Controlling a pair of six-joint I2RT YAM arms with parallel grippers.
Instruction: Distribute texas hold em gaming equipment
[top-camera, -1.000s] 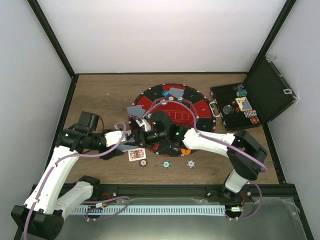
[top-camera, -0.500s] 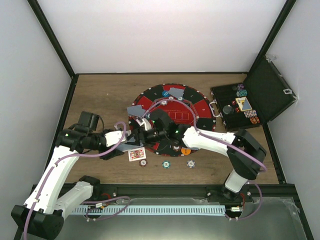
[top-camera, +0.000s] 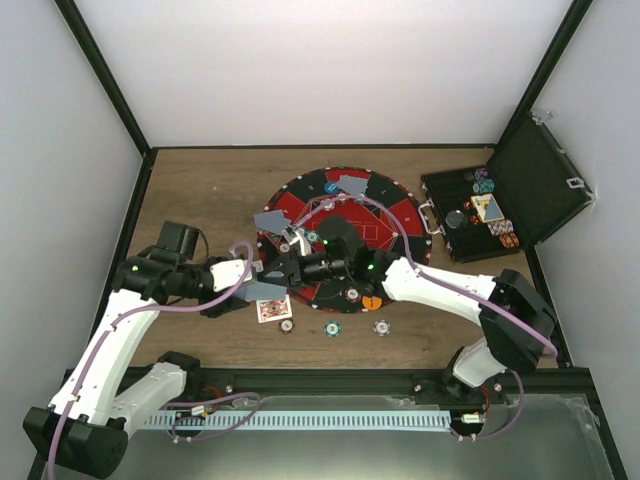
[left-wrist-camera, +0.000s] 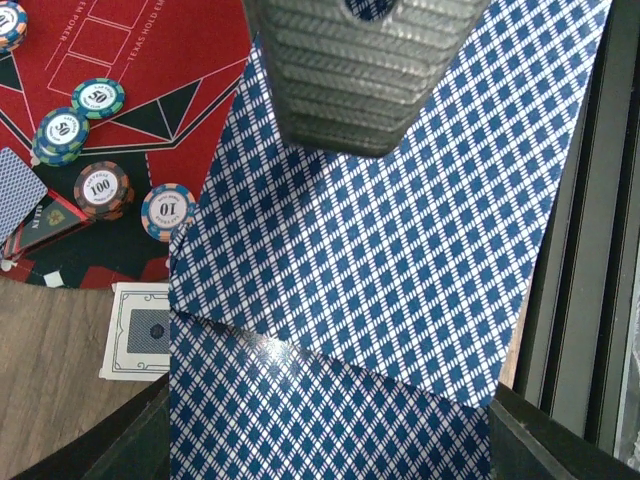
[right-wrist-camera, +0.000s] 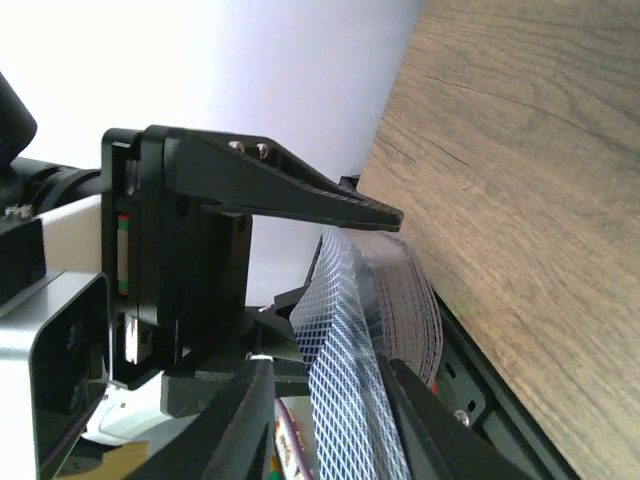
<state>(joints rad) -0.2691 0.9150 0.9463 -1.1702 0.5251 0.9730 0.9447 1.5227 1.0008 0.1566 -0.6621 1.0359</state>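
My left gripper (top-camera: 262, 276) (left-wrist-camera: 335, 452) is shut across a deck of blue-diamond-backed cards (left-wrist-camera: 300, 410), held just off the mat's near-left rim. The deck's top card (left-wrist-camera: 400, 260) is fanned out at an angle. A ribbed finger (left-wrist-camera: 350, 80) of my right gripper (top-camera: 290, 268) (right-wrist-camera: 330, 430) lies over that card. In the right wrist view the card (right-wrist-camera: 345, 350) stands between the right jaws, which are partly closed with a gap on one side. A face-up card (top-camera: 273, 309) lies on the wood. Several chips (left-wrist-camera: 103, 188) sit on the mat.
The round red and black poker mat (top-camera: 395, 215) lies mid-table with cards (top-camera: 350, 185) at its far rim. Three chips (top-camera: 332, 328) lie in a row on the wood near the front. The open black case (top-camera: 535, 185) with more chips stands at the right.
The right gripper's jaws have narrowed around the deck's top card, and its arm has shifted slightly. The left arm has held still with the deck.
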